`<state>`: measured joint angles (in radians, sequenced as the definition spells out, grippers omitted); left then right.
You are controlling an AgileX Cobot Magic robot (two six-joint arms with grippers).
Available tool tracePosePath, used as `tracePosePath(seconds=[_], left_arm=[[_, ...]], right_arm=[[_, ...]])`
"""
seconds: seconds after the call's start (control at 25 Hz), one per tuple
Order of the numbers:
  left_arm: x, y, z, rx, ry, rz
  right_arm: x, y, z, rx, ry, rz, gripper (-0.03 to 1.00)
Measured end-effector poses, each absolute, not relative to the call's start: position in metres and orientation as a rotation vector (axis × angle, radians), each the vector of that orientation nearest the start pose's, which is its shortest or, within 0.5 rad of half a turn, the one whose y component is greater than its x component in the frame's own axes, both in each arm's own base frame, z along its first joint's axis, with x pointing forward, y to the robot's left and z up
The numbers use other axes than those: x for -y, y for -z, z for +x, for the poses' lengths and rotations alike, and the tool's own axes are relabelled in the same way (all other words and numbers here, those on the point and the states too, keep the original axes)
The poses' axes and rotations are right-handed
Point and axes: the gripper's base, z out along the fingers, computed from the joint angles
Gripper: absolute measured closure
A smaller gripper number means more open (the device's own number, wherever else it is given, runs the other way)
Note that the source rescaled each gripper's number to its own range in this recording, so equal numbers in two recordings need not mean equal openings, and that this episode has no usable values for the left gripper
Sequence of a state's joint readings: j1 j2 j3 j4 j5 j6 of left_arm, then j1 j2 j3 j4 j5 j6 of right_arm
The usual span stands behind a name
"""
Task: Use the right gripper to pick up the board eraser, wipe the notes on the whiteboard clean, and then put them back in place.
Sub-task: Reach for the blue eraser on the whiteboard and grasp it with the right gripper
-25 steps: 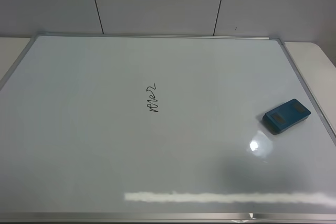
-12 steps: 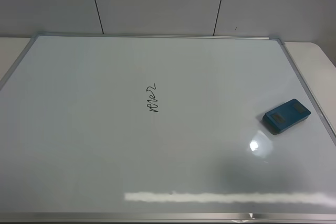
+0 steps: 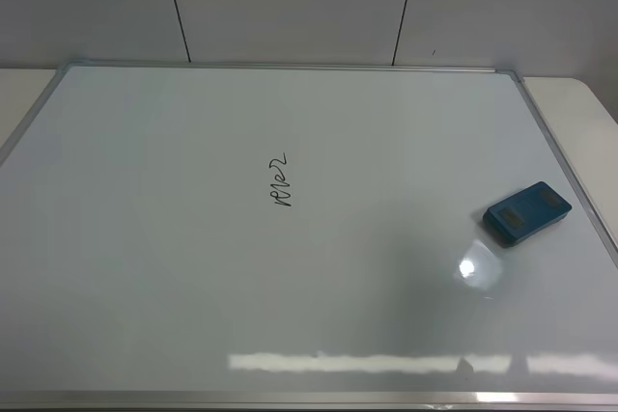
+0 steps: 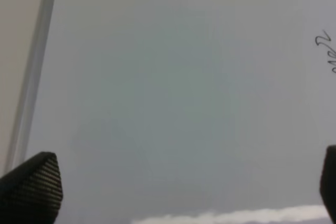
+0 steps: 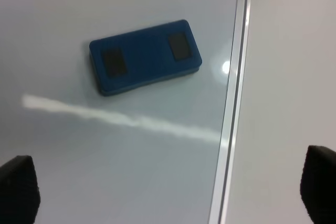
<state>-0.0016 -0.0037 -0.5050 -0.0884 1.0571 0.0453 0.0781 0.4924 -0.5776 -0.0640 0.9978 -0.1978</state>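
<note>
Still flat by the right edge of the whiteboard (image 3: 145,238), eraser (image 3: 527,212); notes (image 3: 278,183) mid-board unchanged. Right gripper (image 5: 169,187) and left gripper (image 4: 178,184) spread wide, empty. Glare stripe (image 3: 367,362) at bottom edge newly broken.

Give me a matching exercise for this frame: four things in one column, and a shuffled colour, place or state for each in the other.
Things
1. board eraser
2. notes
3. right gripper
4. whiteboard

Descriptions
A. open, holding nothing
B. black marker scribble near the middle of the board
C. teal-blue, lying flat close to the right-hand frame in the high view
D. glossy white with a silver-grey frame

Pairs: 1-C, 2-B, 3-A, 4-D
</note>
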Motion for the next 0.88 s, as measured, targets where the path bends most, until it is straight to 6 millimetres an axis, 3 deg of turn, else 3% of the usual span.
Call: tracePosePath(seconds=[0.28,0.52,0.68,0.88], left_arm=[[0.007,-0.279,-0.006,-2.029,0.078,0.052],[0.007,-0.279,-0.006,-2.029,0.078,0.052],[0.007,-0.279,-0.006,-2.029,0.078,0.052],[0.007,-0.279,-0.006,-2.029,0.078,0.052]], right_arm=[[-0.02,-0.33,0.18,-2.383,0.176,-0.779,-0.03],[-0.046,-0.332,0.277,-2.345,0.024,-0.956,-0.03],[-0.065,-0.323,0.31,-2.33,-0.129,-1.027,-0.03],[-0.077,-0.302,0.323,-2.282,-0.227,-1.221,-0.03]])
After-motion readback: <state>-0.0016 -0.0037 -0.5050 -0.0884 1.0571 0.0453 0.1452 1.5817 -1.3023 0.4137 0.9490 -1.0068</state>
